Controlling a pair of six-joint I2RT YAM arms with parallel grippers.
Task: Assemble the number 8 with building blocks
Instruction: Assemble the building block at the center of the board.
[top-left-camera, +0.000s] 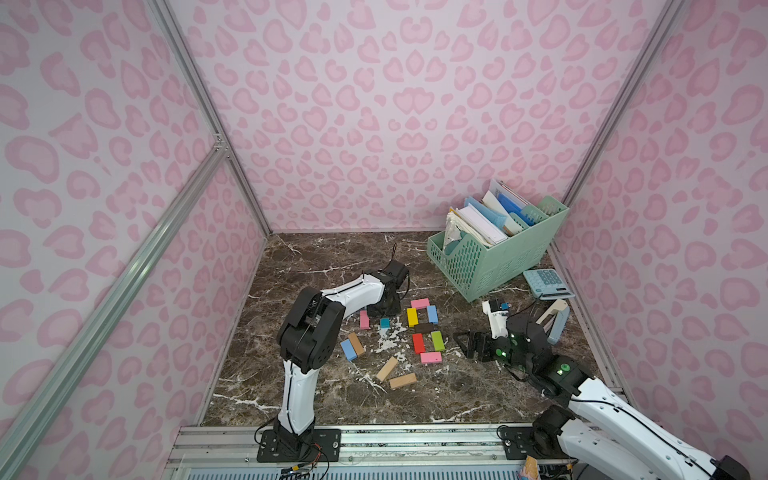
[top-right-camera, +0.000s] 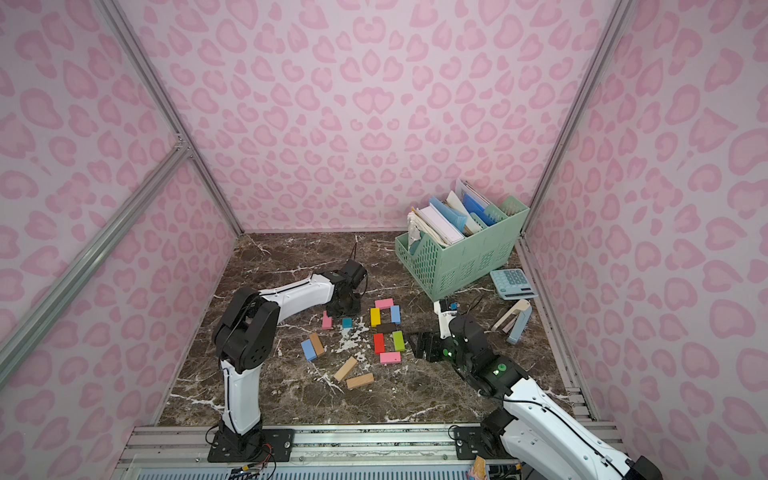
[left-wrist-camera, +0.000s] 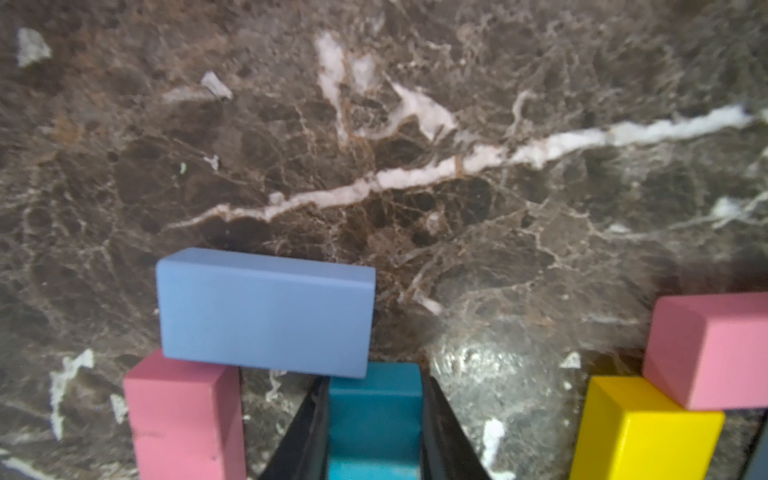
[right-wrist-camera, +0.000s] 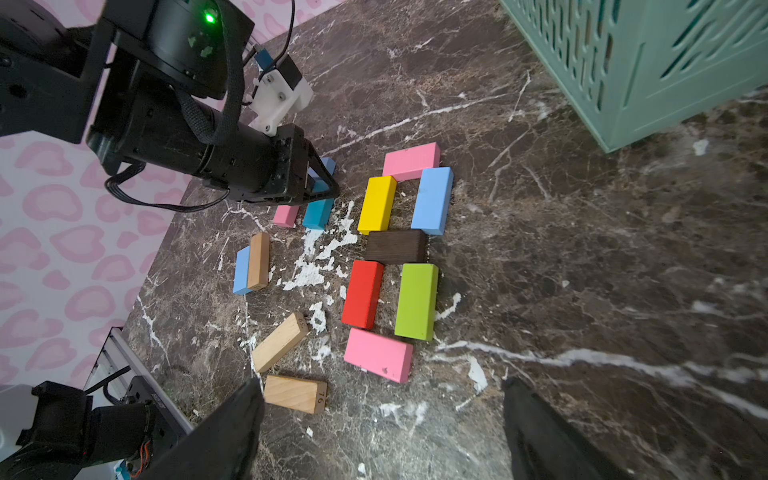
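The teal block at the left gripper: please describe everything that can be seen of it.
The teal block is a small matte brick, plain teal, perhaps painted wood. It sits lengthwise between the fingers of the left gripper, which is shut on it, low over the marble table; whether it rests there cannot be told. A pink block lies alongside it with a gap, and a light blue block lies crosswise at its far end.

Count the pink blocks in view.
3: far pink block tops the number 8, near pink block closes it, loose pink block lies beside the left gripper. The left arm might hide more.
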